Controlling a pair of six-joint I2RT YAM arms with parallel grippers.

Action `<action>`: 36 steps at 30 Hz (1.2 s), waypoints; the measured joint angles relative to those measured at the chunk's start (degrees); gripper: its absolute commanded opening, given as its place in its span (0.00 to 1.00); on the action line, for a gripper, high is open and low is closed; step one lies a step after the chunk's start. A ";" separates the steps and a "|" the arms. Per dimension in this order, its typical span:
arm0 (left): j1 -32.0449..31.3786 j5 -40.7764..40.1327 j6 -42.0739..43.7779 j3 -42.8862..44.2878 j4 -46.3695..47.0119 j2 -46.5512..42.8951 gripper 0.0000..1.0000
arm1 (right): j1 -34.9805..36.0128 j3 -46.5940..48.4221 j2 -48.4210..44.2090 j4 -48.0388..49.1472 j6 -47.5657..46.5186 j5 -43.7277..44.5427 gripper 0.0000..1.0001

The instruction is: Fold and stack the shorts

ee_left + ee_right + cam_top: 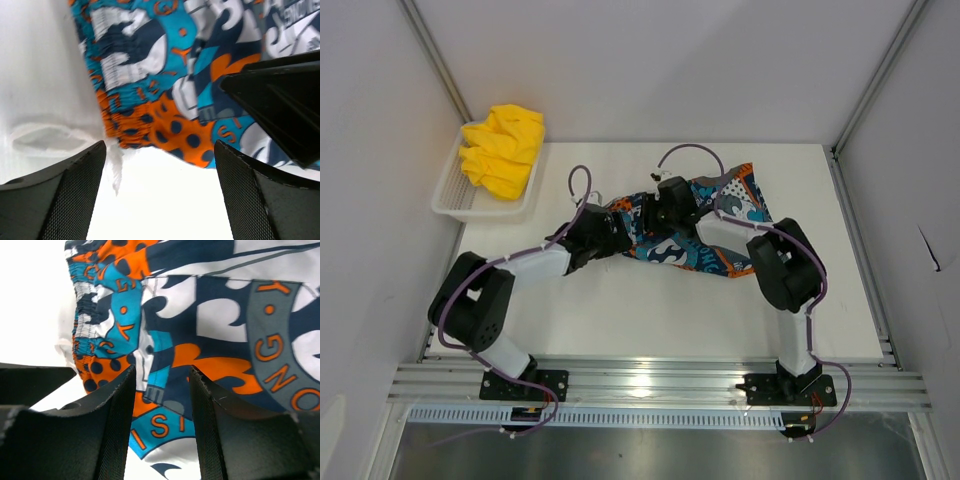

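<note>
At the middle of the worktop [650, 320], the printed shorts [680, 252] lie spread with their long axis running roughly left to right. The gathered waistband [107, 75] is at the end toward the left arm. The left hand [160, 147] stands with its fingers wide apart and nothing between them. The orange-dotted corner of the waistband lies just ahead of its tips, close, though whether it touches I cannot tell. The right hand [160, 390] is part open at a raised fold of the same shorts a little further in, just beside the left hand. The yellow shorts [503, 148] sit crumpled in the white basket [450, 200] at the far left corner, well apart from both hands. By my reading the left arm is the nearer to the waistband edge — its next grasp would call for a short reach forward onto that corner, while the right hand holds no cloth up.
</note>
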 measured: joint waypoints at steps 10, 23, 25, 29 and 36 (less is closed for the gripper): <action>9.01 6.29 -0.09 -4.22 0.72 -5.70 0.90 | 1.42 7.34 6.12 0.39 -0.61 -4.28 0.47; 13.31 13.75 -2.54 -10.88 8.20 -7.19 0.90 | 1.42 16.48 14.88 -3.91 -0.72 -6.62 0.45; 13.42 14.12 -2.78 -11.52 9.33 -7.17 0.90 | 1.31 16.74 14.88 -5.29 -1.07 -6.32 0.44; 13.42 14.75 -3.32 -13.31 10.82 -7.19 0.90 | 1.31 15.52 14.16 -5.79 -2.82 -6.34 0.41; 13.42 15.54 -4.35 -17.59 13.18 -8.13 0.90 | 2.62 1.44 3.76 -7.67 -9.01 -7.28 0.43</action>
